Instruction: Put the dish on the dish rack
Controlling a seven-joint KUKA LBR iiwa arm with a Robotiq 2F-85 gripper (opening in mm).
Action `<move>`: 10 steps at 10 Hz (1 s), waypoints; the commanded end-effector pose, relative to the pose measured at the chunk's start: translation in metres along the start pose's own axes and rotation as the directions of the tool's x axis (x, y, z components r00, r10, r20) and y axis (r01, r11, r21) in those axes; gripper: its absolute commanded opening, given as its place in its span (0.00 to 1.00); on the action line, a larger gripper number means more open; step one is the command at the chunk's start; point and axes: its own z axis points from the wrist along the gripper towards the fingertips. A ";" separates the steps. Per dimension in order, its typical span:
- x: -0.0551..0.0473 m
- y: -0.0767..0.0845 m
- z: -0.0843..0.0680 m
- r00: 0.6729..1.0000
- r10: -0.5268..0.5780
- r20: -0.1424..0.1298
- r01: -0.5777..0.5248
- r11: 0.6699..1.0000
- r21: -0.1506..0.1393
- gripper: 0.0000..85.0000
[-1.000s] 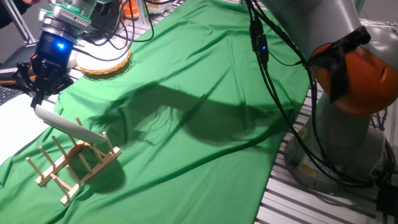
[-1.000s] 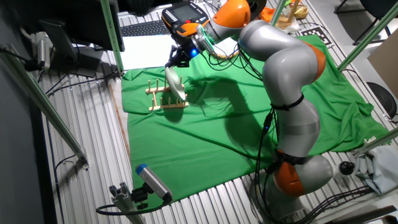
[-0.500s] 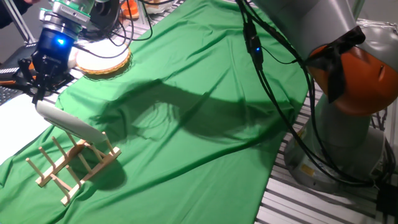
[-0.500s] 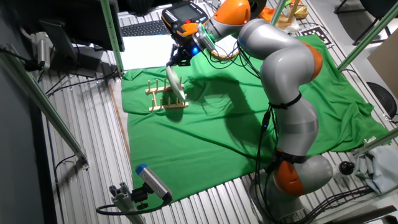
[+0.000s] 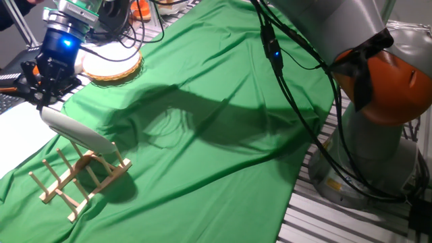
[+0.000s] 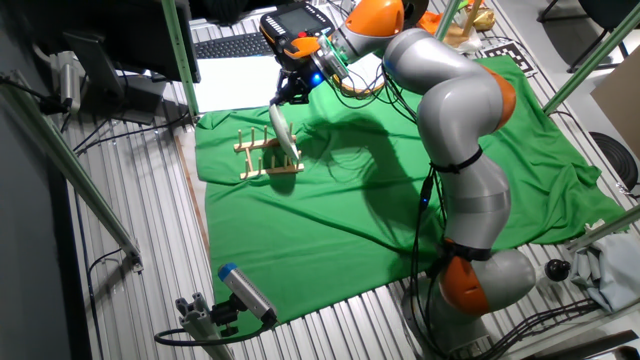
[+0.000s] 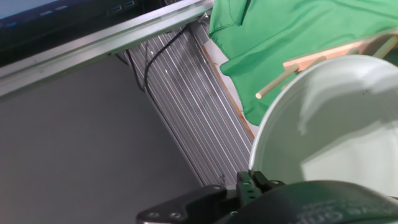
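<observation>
The white dish (image 5: 77,133) stands tilted on edge, its lower part among the pegs of the small wooden dish rack (image 5: 67,185) on the green cloth. My gripper (image 5: 42,102) is shut on the dish's upper rim, above and left of the rack. In the other fixed view the dish (image 6: 284,135) leans in the rack (image 6: 255,160) under the gripper (image 6: 283,103). In the hand view the dish (image 7: 336,124) fills the right side. The gripper (image 7: 252,180) grips its rim, and the rack's rail and a peg (image 7: 311,61) show behind it.
A white disc with a woven wicker rim (image 5: 111,64) lies at the edge of the cloth behind the gripper. The green cloth (image 5: 223,148) ends just left of the rack. The robot's base (image 5: 378,135) stands at the right. A teach pendant (image 6: 290,25) and a keyboard (image 6: 230,45) lie behind the green cloth.
The gripper and the dish's upper rim have shifted slightly, so the dish stands a little more upright in the rack. The rack has not moved.
</observation>
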 end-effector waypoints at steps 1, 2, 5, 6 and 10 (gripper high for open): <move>0.000 -0.001 -0.001 1.000 0.000 -0.002 0.000 1.000 -0.003 0.00; -0.001 -0.002 -0.001 1.000 -0.001 -0.001 0.001 1.000 -0.004 0.00; -0.005 -0.008 -0.002 1.000 -0.004 -0.006 0.004 1.000 -0.017 0.00; -0.006 -0.010 -0.002 1.000 -0.006 -0.007 0.006 1.000 -0.016 0.00; -0.008 -0.013 -0.002 1.000 -0.011 -0.022 0.012 1.000 0.012 0.00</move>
